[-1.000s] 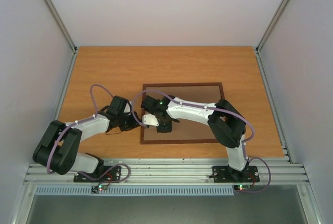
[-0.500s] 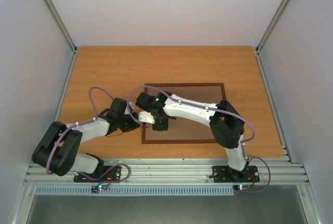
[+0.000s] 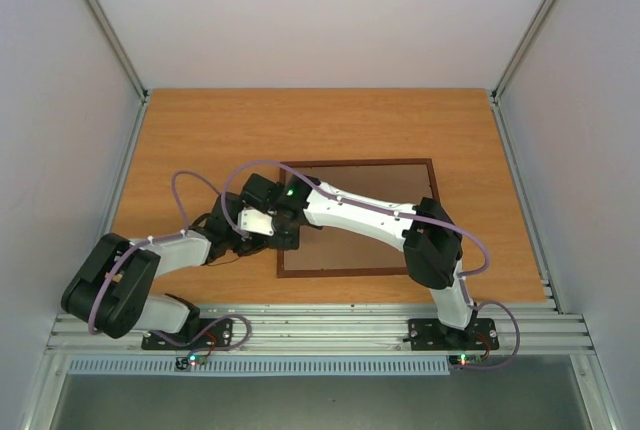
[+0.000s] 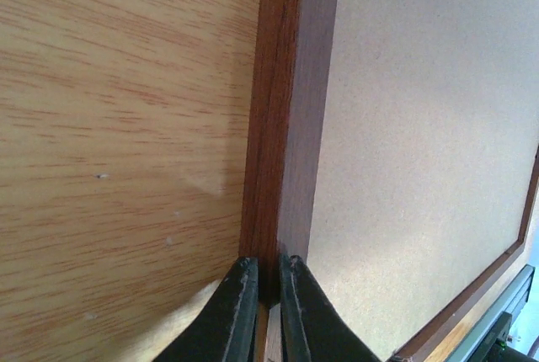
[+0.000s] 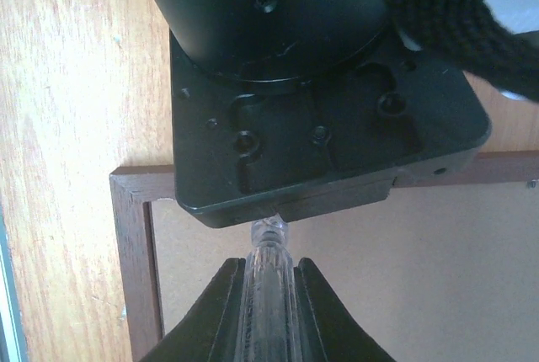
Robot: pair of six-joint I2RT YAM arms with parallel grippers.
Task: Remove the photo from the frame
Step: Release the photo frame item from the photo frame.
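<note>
The frame [image 3: 356,163] lies on the table with its plain brown back [image 4: 421,143] up, so the photo is hidden. My left gripper [image 4: 268,263] is shut on the frame's left rail [image 4: 286,109], one finger on each side of the dark wood. In the top view the left gripper [image 3: 250,242] sits partly under the right wrist. My right gripper [image 5: 271,265] is shut on a clear plastic tool [image 5: 269,303]. The tool's tip is at the edge of the left gripper's black body [image 5: 320,126], above the frame's corner [image 5: 135,210]. From above, the right gripper [image 3: 278,233] is at the frame's left edge.
The frame's back board [image 3: 350,245] fills most of the middle of the wooden table [image 3: 200,130]. The right arm [image 3: 370,212] reaches across the frame. A metal rail [image 3: 320,325] runs along the near edge, and white walls close the sides and back.
The right wrist has moved up and a little left at the frame's left edge, over the left gripper. The frame has shifted slightly to the right. Both grippers stay shut.
</note>
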